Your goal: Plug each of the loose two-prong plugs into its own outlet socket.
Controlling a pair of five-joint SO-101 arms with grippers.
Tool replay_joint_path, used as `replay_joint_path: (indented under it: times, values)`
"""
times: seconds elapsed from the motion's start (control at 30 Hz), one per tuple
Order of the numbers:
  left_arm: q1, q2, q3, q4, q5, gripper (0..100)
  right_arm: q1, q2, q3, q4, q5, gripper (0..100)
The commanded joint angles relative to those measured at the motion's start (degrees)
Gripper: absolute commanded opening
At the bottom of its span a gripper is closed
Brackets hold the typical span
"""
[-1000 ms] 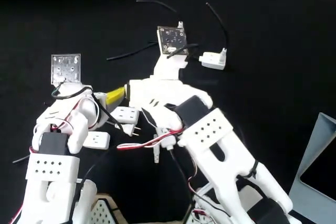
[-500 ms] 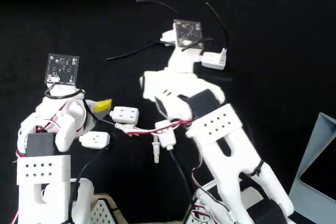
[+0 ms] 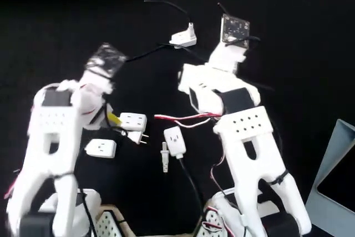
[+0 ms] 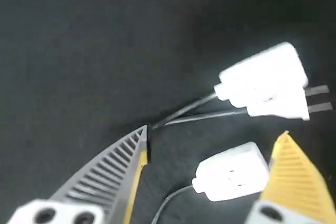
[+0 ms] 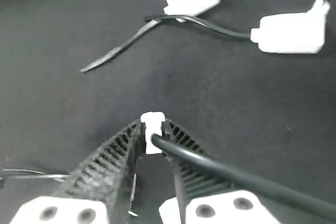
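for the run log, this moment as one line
left gripper: open, over socket | right gripper: shut on corded connector | plug: prongs bare, beside socket

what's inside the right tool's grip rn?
A small white plug end is pinched in the right tool, and its black cord runs back over one finger. The fingers cover most of the plug end, so its prongs or slots can't be seen.
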State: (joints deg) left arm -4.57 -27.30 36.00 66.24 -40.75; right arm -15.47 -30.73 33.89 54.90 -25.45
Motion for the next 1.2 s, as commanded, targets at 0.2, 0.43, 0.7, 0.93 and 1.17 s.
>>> replay_joint_path:
  times: [0.2, 0.43, 0.7, 0.93, 1.17]
  values:
    - [6.4, 13.7, -8.8, -3.0, -16.1, 36, 2.4, -1.1, 0.0, -0.4, 1.3, 1.3]
    - [9.5, 20.7, -4.0, -17.1, -16.4, 36, 2.4, -1.1, 0.0, -0.4, 1.3, 1.3]
    - [10.1, 27.3, -3.6, -23.6, -14.9, 35, 2.4, -1.1, 0.0, -0.2, 1.3, 1.3]
    - [10.0, 28.1, -3.6, -25.8, -9.3, 20, 2.4, -1.1, 0.0, -0.2, 1.1, 1.3]
    - [6.9, 25.7, -3.6, -25.6, 3.6, 34, 2.2, -1.0, 0.1, -0.1, 1.3, 1.3]
